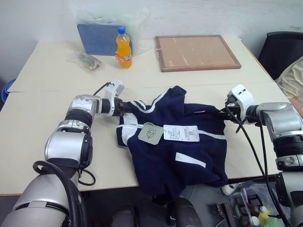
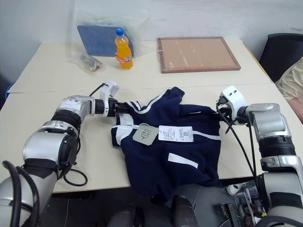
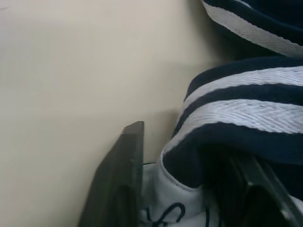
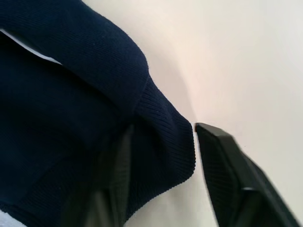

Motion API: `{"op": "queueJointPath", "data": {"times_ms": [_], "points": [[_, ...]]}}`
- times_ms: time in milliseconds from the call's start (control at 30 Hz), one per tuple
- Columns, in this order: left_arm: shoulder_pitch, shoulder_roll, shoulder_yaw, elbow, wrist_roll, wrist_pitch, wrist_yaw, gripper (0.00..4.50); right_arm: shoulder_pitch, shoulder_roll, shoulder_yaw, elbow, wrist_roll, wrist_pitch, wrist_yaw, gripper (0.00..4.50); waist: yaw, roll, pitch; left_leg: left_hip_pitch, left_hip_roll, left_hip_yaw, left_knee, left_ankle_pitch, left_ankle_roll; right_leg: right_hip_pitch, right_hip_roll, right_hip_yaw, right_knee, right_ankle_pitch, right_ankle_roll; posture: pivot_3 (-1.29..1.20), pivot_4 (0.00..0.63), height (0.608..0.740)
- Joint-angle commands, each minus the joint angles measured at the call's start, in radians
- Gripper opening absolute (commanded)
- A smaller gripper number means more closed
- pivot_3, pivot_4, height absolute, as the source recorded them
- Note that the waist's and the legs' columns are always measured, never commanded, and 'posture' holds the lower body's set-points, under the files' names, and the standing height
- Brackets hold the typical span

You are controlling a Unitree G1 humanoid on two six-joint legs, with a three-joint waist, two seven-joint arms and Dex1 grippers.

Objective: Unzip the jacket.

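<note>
The table (image 1: 42,118) took up most of what I could see, two pale cream tops pushed together with a seam running across, under a plain light wall. The jacket (image 1: 189,156) lay crumpled at the near edge, navy with white stripes, its bulk spread across the table from one arm to the other and its lower part drooping over the front edge. The white-striped collar end pointed toward the robot's left; a dark ribbed hem or cuff lay toward its right. Two paper tags rested on the fabric, a greyish one (image 1: 150,134) beside a white printed one (image 1: 181,133).

At the back stood a framed cork board (image 1: 196,52), flat on the table, and a blue folded bundle in a clear bag (image 1: 100,35). An orange soda bottle (image 1: 123,48) stood upright just beside the bundle, with a small clear packet (image 1: 86,60) near it. A dark chair (image 1: 281,52) sat past the far right corner, and a person's pale sleeve (image 1: 291,78) showed at the right edge.

The left gripper (image 3: 189,189) had its fingers parted around the striped collar edge, cloth lying between them, though I could not tell whether they pressed it. The right gripper (image 4: 161,161) likewise stood apart, one finger buried under the ribbed navy edge and the other clear of the cloth over bare table.
</note>
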Motion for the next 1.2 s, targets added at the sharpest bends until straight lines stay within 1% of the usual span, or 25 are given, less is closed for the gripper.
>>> {"op": "queueJointPath", "data": {"times_ms": [33, 67, 133, 200, 267, 333, 400, 500, 567, 633, 700, 767, 833, 867, 900, 933, 1000, 1033, 1067, 1133, 1200], "points": [[0.030, 0.033, -0.023, -0.029, 0.020, -0.010, -0.015, 3.23, 0.011, -0.063, -0.027, -0.084, 0.004, -0.044, 0.028, 3.51, 0.000, 0.000, 0.000, 0.000, 0.000, 0.000, 0.000, 0.000, 0.000, 0.000, 0.000, 0.000, 0.000, 0.000, 0.000, 0.00, 0.150, 0.740], [0.035, 0.041, -0.031, -0.040, 0.024, -0.024, -0.034, 3.56, 0.011, -0.077, -0.020, -0.114, 0.005, -0.074, 0.053, 3.89, -0.001, 0.000, 0.000, 0.000, 0.000, 0.000, 0.000, 0.000, 0.000, 0.000, 0.000, 0.000, 0.000, 0.000, 0.000, 0.00, 0.150, 0.740], [0.042, 0.053, -0.046, -0.059, 0.027, -0.051, -0.070, 4.08, 0.001, -0.093, -0.002, -0.176, 0.010, -0.136, 0.108, 3.89, -0.002, 0.000, 0.000, 0.001, 0.000, 0.001, 0.000, 0.000, 0.000, 0.000, 0.000, 0.001, 0.000, 0.000, 0.000, 0.00, 0.150, 0.740], [0.047, 0.062, -0.059, -0.071, 0.029, -0.079, -0.100, 4.08, -0.015, -0.101, 0.023, -0.229, 0.010, -0.183, 0.161, 3.89, -0.007, 0.000, 0.000, 0.001, 0.000, 0.002, 0.000, 0.000, 0.000, 0.000, 0.000, 0.001, 0.001, 0.000, 0.000, 0.00, 0.150, 0.740], [0.058, 0.079, -0.098, -0.100, 0.057, -0.148, -0.141, 4.08, -0.087, -0.103, 0.123, -0.220, -0.112, -0.389, 0.174, 3.89, -0.012, 0.000, 0.000, 0.003, 0.001, 0.003, -0.002, 0.001, -0.001, 0.000, 0.001, 0.002, 0.001, 0.000, 0.000, 0.00, 0.150, 0.740], [0.067, 0.097, -0.130, -0.130, 0.081, -0.217, -0.167, 4.08, -0.143, -0.093, 0.182, -0.182, -0.176, -0.526, 0.187, 3.89, -0.012, 0.000, 0.000, 0.005, 0.001, 0.004, -0.004, 0.001, -0.001, 0.000, 0.001, 0.004, 0.001, 0.000, 0.000, 0.00, 0.150, 0.740], [0.073, 0.114, -0.151, -0.154, 0.096, -0.269, -0.184, 4.08, -0.166, -0.080, 0.190, -0.158, -0.167, -0.554, 0.217, 3.89, -0.007, 0.000, 0.000, 0.005, 0.001, 0.005, -0.005, 0.001, -0.001, 0.000, 0.001, 0.004, 0.000, 0.000, 0.000, 0.00, 0.150, 0.740], [0.087, 0.178, -0.173, -0.246, 0.105, -0.391, -0.249, 4.08, -0.117, -0.102, 0.151, -0.261, -0.069, -0.511, 0.322, 3.89, 0.003, 0.000, 0.000, 0.004, 0.000, 0.003, -0.005, 0.001, -0.001, 0.000, 0.001, 0.002, 0.000, 0.000, 0.000, 0.00, 0.150, 0.740], [0.124, 0.220, -0.175, -0.383, 0.059, -0.432, -0.379, 4.08, -0.047, -0.127, 0.107, -0.377, -0.020, -0.468, 0.341, 3.89, 0.005, 0.000, 0.000, 0.003, 0.000, 0.001, -0.005, 0.001, -0.001, 0.000, 0.001, 0.001, 0.000, 0.000, 0.000, 0.00, 0.150, 0.740], [0.176, 0.245, -0.169, -0.539, -0.007, -0.419, -0.486, 4.08, 0.027, -0.146, 0.069, -0.485, 0.004, -0.432, 0.326, 3.89, 0.012, 0.000, 0.000, 0.001, 0.000, -0.002, -0.004, 0.001, -0.001, 0.000, 0.001, -0.001, -0.001, 0.000, 0.000, 0.00, 0.150, 0.740], [0.233, 0.262, -0.169, -0.716, -0.066, -0.362, -0.550, 4.08, 0.119, -0.150, 0.029, -0.614, 0.027, -0.383, 0.288, 3.89, 0.024, 0.000, 0.000, 0.000, 0.000, -0.001, -0.003, 0.000, -0.001, 0.000, 0.000, -0.001, -0.001, 0.000, 0.000, 0.00, 0.150, 0.740], [0.283, 0.265, -0.181, -0.857, -0.091, -0.333, -0.564, 4.08, 0.210, -0.131, -0.003, -0.739, 0.034, -0.339, 0.230, 3.89, 0.030, 0.000, 0.000, 0.000, 0.001, -0.002, 0.000, 0.000, -0.001, 0.001, 0.000, -0.001, -0.001, 0.000, 0.000, 0.00, 0.150, 0.740], [0.312, 0.253, -0.197, -0.923, -0.088, -0.335, -0.544, 4.08, 0.275, -0.099, -0.015, -0.825, 0.037, -0.306, 0.170, 3.89, 0.033, 0.000, 0.000, -0.001, 0.001, -0.003, 0.004, 0.000, -0.001, 0.001, 0.000, -0.001, 0.000, 0.000, 0.000, 0.00, 0.150, 0.740], [0.320, 0.242, -0.207, -0.938, -0.082, -0.335, -0.530, 4.12, 0.306, -0.081, -0.015, -0.859, 0.035, -0.296, 0.138, 3.61, 0.033, 0.000, 0.000, 0.000, 0.002, -0.003, 0.006, 0.000, -0.001, 0.002, 0.000, -0.001, 0.002, 0.000, 0.000, 0.00, 0.150, 0.740], [0.324, 0.229, -0.219, -0.940, -0.077, -0.342, -0.518, 4.12, 0.338, -0.066, -0.006, -0.894, 0.027, -0.293, 0.112, 3.51, 0.036, 0.000, 0.000, 0.000, 0.001, -0.003, 0.007, 0.001, -0.001, 0.003, 0.000, -0.001, 0.002, 0.000, -0.001, 0.00, 0.150, 0.740], [0.326, 0.219, -0.231, -0.932, -0.068, -0.352, -0.509, 4.12, 0.365, -0.054, 0.007, -0.922, 0.016, -0.295, 0.091, 3.29, 0.041, 0.000, 0.000, 0.000, 0.001, -0.003, 0.007, 0.001, -0.001, 0.003, 0.000, -0.001, 0.002, 0.000, -0.001, 0.00, 0.150, 0.740], [0.325, 0.204, -0.255, -0.907, -0.055, -0.387, -0.505, 4.12, 0.404, -0.032, 0.041, -0.970, -0.005, -0.289, 0.059, 2.65, 0.049, 0.000, 0.000, 0.002, 0.001, -0.002, 0.007, 0.001, -0.001, 0.004, 0.000, 0.000, 0.003, 0.000, -0.001, 0.00, 0.150, 0.740], [0.325, 0.201, -0.263, -0.898, -0.051, -0.400, -0.503, 4.12, 0.416, -0.027, 0.054, -0.987, -0.012, -0.285, 0.049, 2.24, 0.049, 0.000, 0.000, 0.002, 0.001, -0.002, 0.007, 0.001, -0.001, 0.004, 0.000, 0.000, 0.002, 0.000, -0.001, 0.00, 0.150, 0.740], [0.319, 0.193, -0.275, -0.875, -0.040, -0.423, -0.495, 4.12, 0.423, -0.013, 0.078, -1.002, -0.026, -0.283, 0.033, 1.98, 0.050, 0.000, 0.000, 0.001, 0.001, -0.002, 0.007, 0.001, -0.001, 0.004, 0.000, 0.000, 0.002, 0.000, -0.001, 0.00, 0.150, 0.740], [0.304, 0.175, -0.294, -0.825, -0.020, -0.464, -0.476, 4.12, 0.427, 0.021, 0.132, -1.014, -0.066, -0.291, -0.009, 1.98, 0.051, 0.000, 0.000, 0.001, 0.001, -0.002, 0.006, 0.000, -0.001, 0.004, 0.001, -0.001, 0.001, 0.000, -0.001, 0.00, 0.150, 0.740], [0.288, 0.152, -0.313, -0.758, 0.003, -0.515, -0.458, 4.12, 0.425, 0.058, 0.205, -0.990, -0.137, -0.347, -0.047, 1.98, 0.050, 0.000, 0.000, 0.001, 0.001, -0.002, 0.005, 0.000, -0.001, 0.003, 0.001, -0.001, 0.001, 0.000, -0.001, 0.00, 0.150, 0.740]]}}
